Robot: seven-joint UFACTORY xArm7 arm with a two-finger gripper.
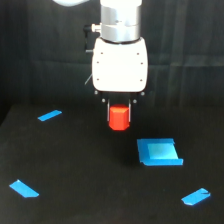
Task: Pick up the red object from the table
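The red object (119, 118) is a small red-orange block held between the two fingers of my gripper (119, 116), which is shut on it. The block looks lifted a little above the black table (75, 170), near the middle of the exterior view. The white gripper body and silver wrist rise straight above it. The fingers flank the block's left and right sides and its lower part shows below them.
A blue square piece (159, 152) lies just to the lower right of the block. Blue strips lie at the upper left (49, 115), lower left (24, 188) and lower right (195, 197). A dark curtain forms the backdrop.
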